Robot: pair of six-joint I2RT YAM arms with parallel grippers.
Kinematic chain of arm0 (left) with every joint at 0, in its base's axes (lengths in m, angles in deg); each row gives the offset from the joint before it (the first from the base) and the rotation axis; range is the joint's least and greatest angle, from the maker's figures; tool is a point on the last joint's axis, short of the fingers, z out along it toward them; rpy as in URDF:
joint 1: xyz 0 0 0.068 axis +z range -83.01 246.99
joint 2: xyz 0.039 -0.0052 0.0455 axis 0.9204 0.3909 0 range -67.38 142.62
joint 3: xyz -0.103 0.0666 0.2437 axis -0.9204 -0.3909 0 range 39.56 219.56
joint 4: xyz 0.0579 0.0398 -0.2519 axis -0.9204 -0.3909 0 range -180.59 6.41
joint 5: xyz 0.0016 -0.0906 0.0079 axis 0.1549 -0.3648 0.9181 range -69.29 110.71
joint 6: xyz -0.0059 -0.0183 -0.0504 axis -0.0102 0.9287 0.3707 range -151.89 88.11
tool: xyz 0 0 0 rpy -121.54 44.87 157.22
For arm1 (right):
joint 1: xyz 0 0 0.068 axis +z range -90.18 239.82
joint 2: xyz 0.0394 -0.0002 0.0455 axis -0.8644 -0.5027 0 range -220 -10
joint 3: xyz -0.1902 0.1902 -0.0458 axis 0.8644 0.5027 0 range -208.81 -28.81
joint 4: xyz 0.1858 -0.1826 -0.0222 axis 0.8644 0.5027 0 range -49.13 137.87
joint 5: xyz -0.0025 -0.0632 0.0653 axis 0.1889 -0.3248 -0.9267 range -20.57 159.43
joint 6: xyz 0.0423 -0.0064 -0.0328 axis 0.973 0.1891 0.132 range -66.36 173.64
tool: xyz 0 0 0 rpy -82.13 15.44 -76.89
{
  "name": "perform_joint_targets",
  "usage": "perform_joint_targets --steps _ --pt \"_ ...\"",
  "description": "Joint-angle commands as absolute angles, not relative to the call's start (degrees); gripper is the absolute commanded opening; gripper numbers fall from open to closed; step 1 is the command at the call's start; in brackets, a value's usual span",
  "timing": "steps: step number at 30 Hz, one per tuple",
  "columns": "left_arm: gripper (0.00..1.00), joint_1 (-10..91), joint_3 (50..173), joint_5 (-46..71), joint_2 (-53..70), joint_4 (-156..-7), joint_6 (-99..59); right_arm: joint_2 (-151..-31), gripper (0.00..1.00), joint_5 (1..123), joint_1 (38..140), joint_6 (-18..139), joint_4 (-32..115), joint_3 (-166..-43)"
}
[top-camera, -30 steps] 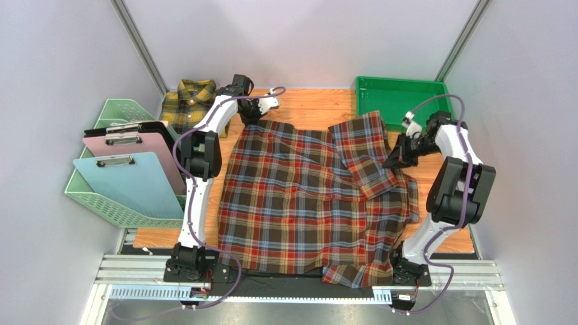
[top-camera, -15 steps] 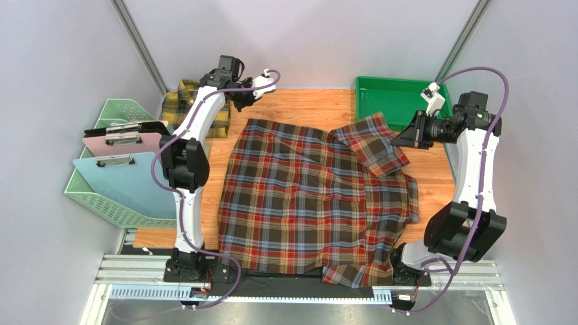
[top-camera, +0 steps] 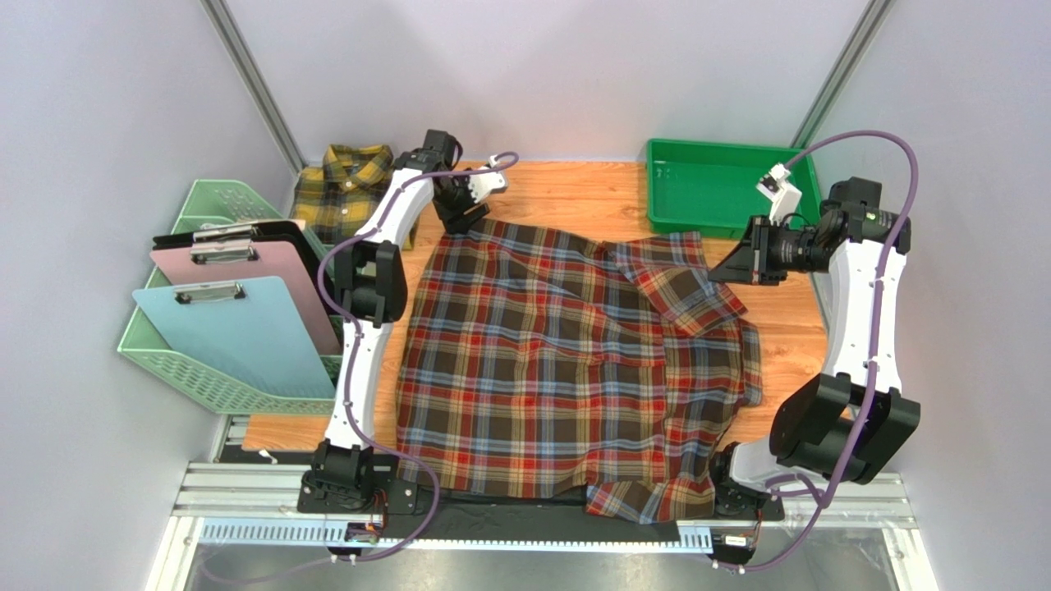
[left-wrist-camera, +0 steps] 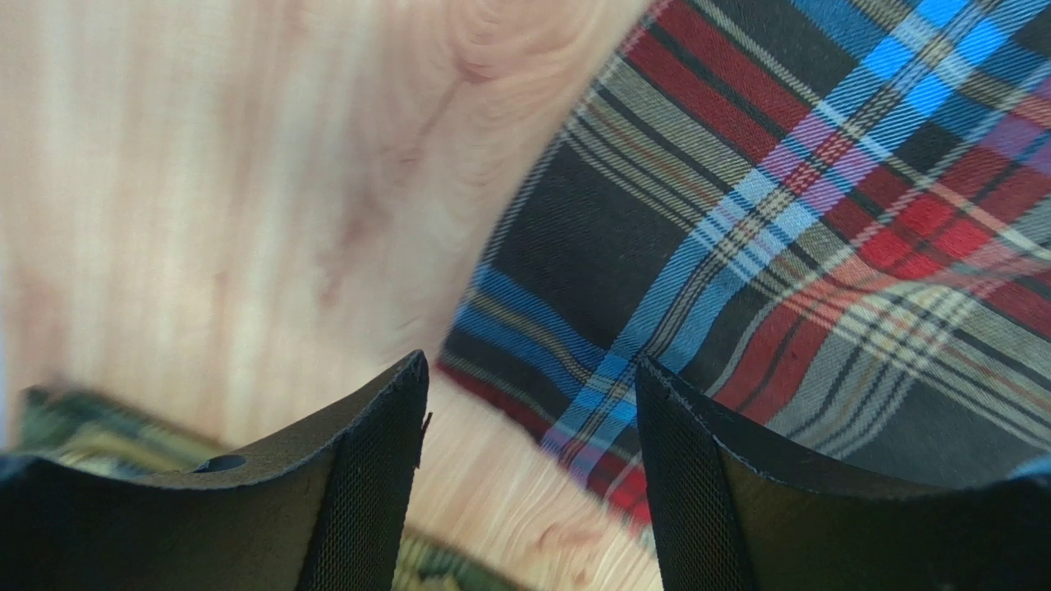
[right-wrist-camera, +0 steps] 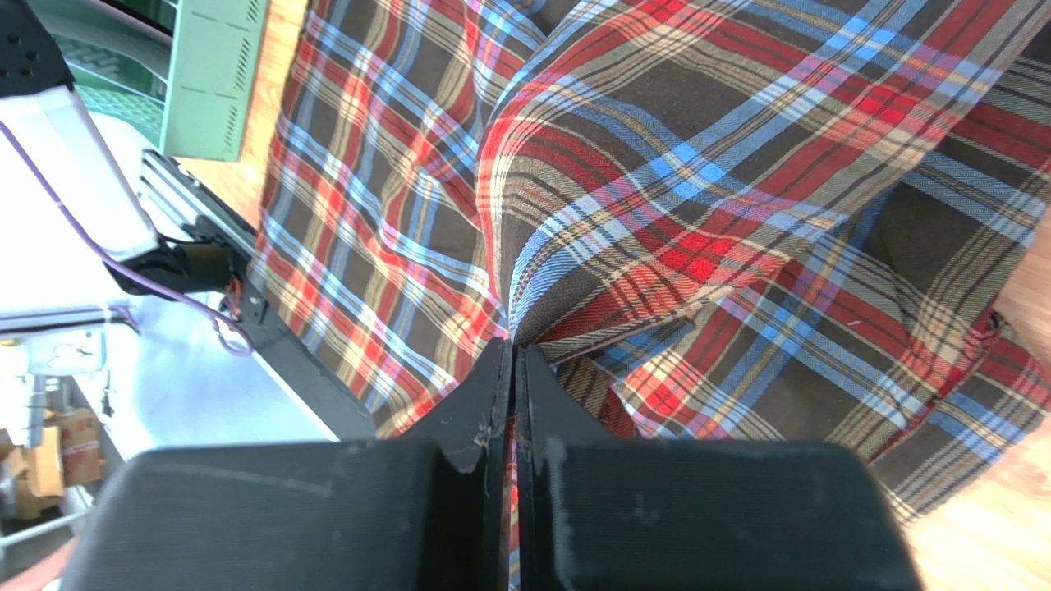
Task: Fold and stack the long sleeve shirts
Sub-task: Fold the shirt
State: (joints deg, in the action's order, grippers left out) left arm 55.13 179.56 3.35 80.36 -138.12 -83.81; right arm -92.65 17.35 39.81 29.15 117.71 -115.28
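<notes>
The red, brown and blue plaid long sleeve shirt (top-camera: 543, 369) lies spread across the middle of the wooden table. My left gripper (top-camera: 461, 217) hovers open over its far left corner (left-wrist-camera: 790, 209), nothing between the fingers (left-wrist-camera: 370, 468). My right gripper (top-camera: 730, 272) is shut on a pinched fold of the same shirt (right-wrist-camera: 691, 185) at its far right side, where a flap lies turned over the body; the jaws (right-wrist-camera: 512, 357) press together on the cloth. The yellow and dark check shirt (top-camera: 346, 182) lies folded at the back left corner.
A green tray (top-camera: 728, 185) stands at the back right. A mint basket (top-camera: 204, 357) on the left holds pink, blue and black clipboards (top-camera: 241, 314). Bare wood (top-camera: 568, 197) shows behind the shirt. The shirt's near hem hangs over the table's front edge.
My left gripper has opened and let go of the shirt's far left corner, which now lies flat. My right arm rose and swung toward the back right, carrying the fold with it.
</notes>
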Motion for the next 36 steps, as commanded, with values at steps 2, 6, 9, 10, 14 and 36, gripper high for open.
perform_joint_targets --steps 2,6,9,10,14,36 --pt "0.67 55.21 182.99 2.52 82.03 -139.04 -85.76 -89.81 0.00 18.71 40.04 25.60 125.42 -116.08" --pt "0.61 55.04 185.36 3.04 85.27 -142.56 -87.52 -89.45 0.00 19.68 40.83 25.52 125.77 -116.78" --pt "0.54 54.95 186.94 3.40 87.12 -146.34 -88.57 -89.28 0.00 20.38 41.80 25.52 126.04 -117.49" --pt "0.44 54.95 187.56 3.05 87.56 -148.87 -88.75 -89.28 0.00 20.64 42.06 25.52 126.13 -117.66" --pt "0.25 54.95 185.29 2.96 86.17 -152.41 -88.67 -89.63 0.00 22.31 42.06 24.55 126.04 -117.84" --pt "0.54 59.08 185.20 -0.03 79.84 -145.48 -58.37 -94.29 0.00 22.32 42.07 21.47 126.74 -116.43"
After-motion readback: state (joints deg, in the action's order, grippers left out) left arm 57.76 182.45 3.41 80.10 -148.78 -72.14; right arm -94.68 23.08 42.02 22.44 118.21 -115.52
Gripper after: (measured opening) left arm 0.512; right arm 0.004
